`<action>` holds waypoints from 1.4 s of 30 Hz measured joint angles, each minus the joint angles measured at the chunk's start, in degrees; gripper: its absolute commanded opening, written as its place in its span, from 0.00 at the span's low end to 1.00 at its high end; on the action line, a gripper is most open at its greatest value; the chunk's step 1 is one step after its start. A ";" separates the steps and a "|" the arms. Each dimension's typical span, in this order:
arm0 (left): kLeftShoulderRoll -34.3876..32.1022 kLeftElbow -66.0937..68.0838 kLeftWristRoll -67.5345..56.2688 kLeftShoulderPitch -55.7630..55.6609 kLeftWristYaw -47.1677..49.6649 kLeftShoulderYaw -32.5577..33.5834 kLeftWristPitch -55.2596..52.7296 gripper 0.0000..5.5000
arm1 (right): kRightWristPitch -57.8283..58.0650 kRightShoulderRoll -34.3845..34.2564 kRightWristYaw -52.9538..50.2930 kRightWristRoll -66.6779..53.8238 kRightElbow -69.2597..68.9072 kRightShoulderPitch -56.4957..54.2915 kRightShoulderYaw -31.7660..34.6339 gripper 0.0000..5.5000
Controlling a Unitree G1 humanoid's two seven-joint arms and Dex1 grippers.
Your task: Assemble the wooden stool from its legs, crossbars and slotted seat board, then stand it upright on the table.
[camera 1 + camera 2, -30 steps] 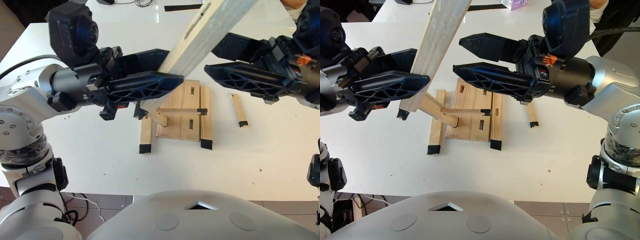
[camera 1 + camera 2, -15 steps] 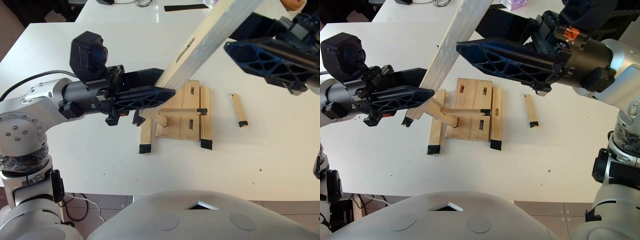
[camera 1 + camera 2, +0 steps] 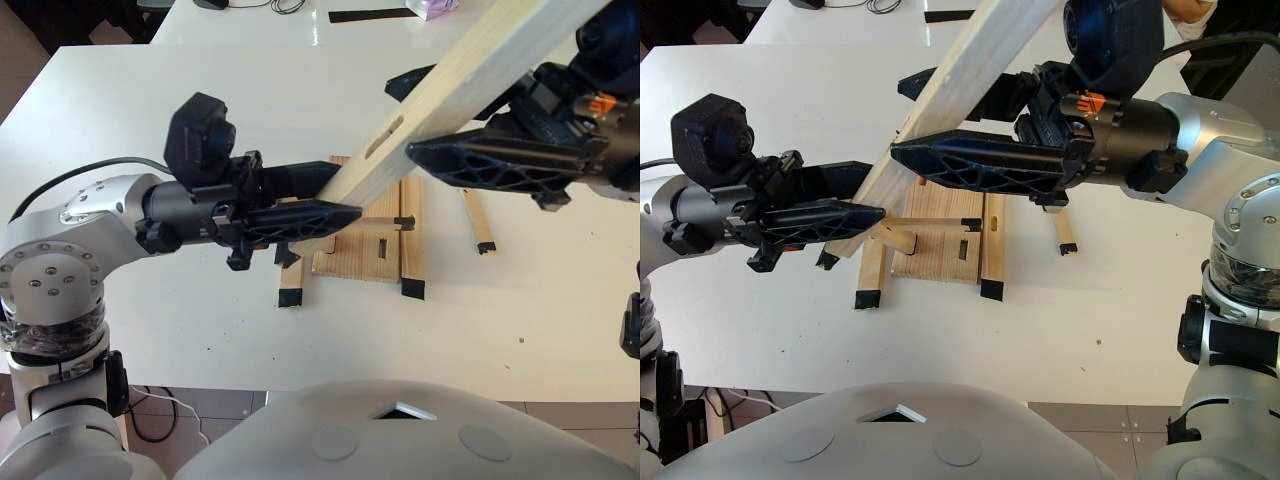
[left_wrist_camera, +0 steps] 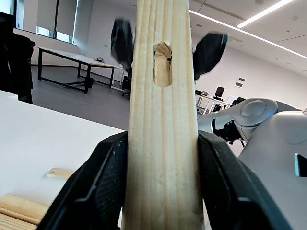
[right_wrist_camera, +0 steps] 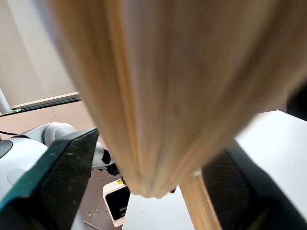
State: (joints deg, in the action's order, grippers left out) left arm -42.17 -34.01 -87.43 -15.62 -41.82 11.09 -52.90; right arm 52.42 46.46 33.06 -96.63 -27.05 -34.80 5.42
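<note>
A long wooden leg [image 3: 470, 65] with a slot rises at a slant from the table's middle toward the upper right. My left gripper [image 3: 345, 192] is shut on its lower part, and the fingers [image 4: 108, 177] press both sides of the wood. My right gripper [image 3: 400, 118] is open higher up the same leg, one finger in front and one behind. Below lies the slotted seat board [image 3: 372, 250], flat on the table, with a leg [image 3: 292, 275] along its left edge, another leg [image 3: 411, 240] along its right, and a thin crossbar [image 3: 365, 220] over it.
A short loose crossbar [image 3: 478, 220] lies right of the board. The white table [image 3: 150, 110] has free room at its left and front. A dark strip [image 3: 365, 15] lies at the far edge.
My right gripper came down and left until it straddles the held leg. The left arm lowered, and the leg now leans flatter toward the right.
</note>
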 measured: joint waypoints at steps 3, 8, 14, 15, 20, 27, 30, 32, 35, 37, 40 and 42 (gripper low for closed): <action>-0.01 -0.13 0.41 0.56 -0.62 -0.01 0.12 0.37 | 0.17 0.00 0.08 0.11 0.03 -0.18 -0.14 0.45; -0.01 -0.31 0.87 0.56 -0.86 -0.09 0.40 0.37 | 0.41 0.01 0.78 1.15 0.37 -0.40 -0.51 0.38; 0.05 0.01 1.62 0.40 -0.91 -0.65 0.41 0.37 | 0.30 0.15 3.68 4.12 0.18 -0.11 -0.63 0.38; 0.05 0.01 1.69 0.37 -0.91 -0.78 0.40 0.37 | 0.13 0.23 4.14 4.58 0.01 0.08 -0.57 0.38; 0.04 -0.06 2.86 -0.08 -0.64 -1.88 0.23 0.46 | -0.61 0.70 6.37 7.08 -0.69 1.28 -0.40 0.38; -0.42 2.08 3.91 -1.13 1.51 -1.11 0.37 0.64 | 1.61 2.91 6.77 9.31 -2.24 1.89 0.01 0.38; -1.42 2.51 2.45 -0.98 1.53 1.31 0.41 0.72 | 1.97 4.72 6.47 6.40 -1.64 1.74 3.48 0.38; -2.05 2.78 -0.95 -1.21 2.41 3.37 0.83 0.78 | 2.24 6.51 6.04 3.72 -0.89 1.51 5.90 0.38; -2.71 3.22 -9.06 -3.70 6.68 6.81 2.90 0.84 | 2.84 10.02 6.06 0.76 0.22 1.33 9.68 0.38; -3.36 3.35 -14.28 -6.13 10.29 7.92 4.97 0.84 | 3.80 12.31 7.41 0.56 0.31 2.06 11.83 0.38; -5.46 5.18 -17.46 -10.46 14.14 9.81 7.11 0.84 | 5.18 15.64 12.86 4.51 -0.12 6.41 15.44 0.38; -7.74 8.29 -15.68 -11.50 14.03 11.88 7.40 0.84 | 5.72 17.86 17.31 8.92 -0.47 9.70 17.96 0.38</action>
State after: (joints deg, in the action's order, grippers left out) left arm -49.91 -25.72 -103.11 -27.13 -27.80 22.97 -45.50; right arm 58.14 64.32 50.37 -87.71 -27.52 -25.10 23.38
